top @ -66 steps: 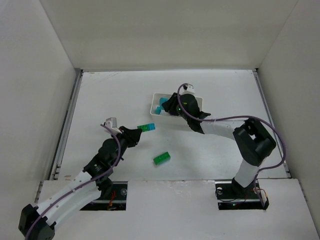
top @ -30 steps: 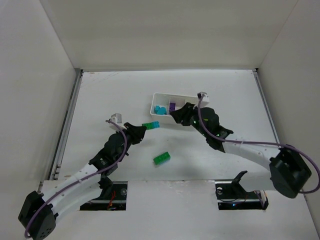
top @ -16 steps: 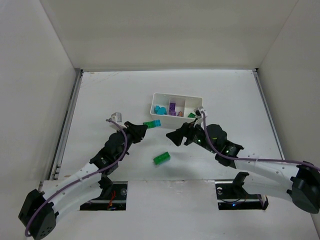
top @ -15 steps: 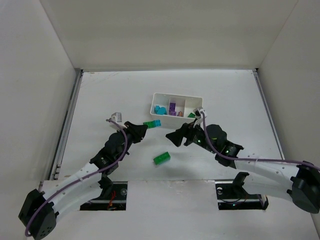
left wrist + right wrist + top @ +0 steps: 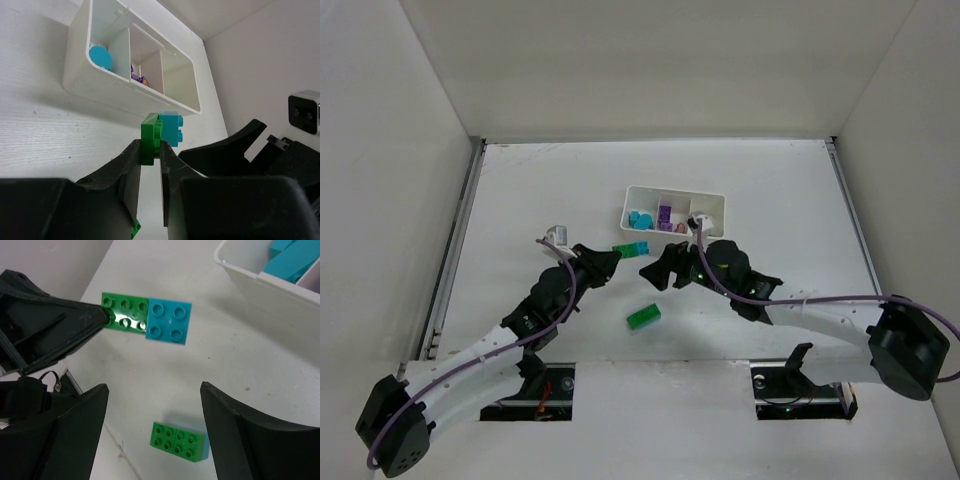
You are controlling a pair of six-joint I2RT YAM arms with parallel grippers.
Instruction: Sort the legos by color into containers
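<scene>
**Left gripper holds joined green+cyan pair; right gripper open beside it**

Left gripper [image 5: 150, 150] is clamped on the green brick [image 5: 149, 137], pinching its studded top and its underside. The cyan brick [image 5: 171, 129] is joined to the green one's far end and sticks out free. The pair is held above the tabletop [image 5: 540, 190] at centre of the top view, just below-left of the tray.

Right gripper [image 5: 657, 272] has its jaws wide apart and holds nothing. It sits just right of the pair, facing it.

Handling, as a guess: the bricks are light, rigid hard plastic with smooth, slightly slippery sides. The stud joint is probably tight, so it needs a firm pull or twist. Best hold is the cyan brick's two opposite flat sides, clear of the joint.

A loose green brick [image 5: 643, 317] lies on the tabletop, lower centre.

The tray [image 5: 672, 189] sits upper centre and has three compartments:
- Left: cyan pieces [image 5: 640, 218].
- Middle: purple piece [image 5: 665, 215].
- Right: partly hidden by the right arm, green piece.
</scene>
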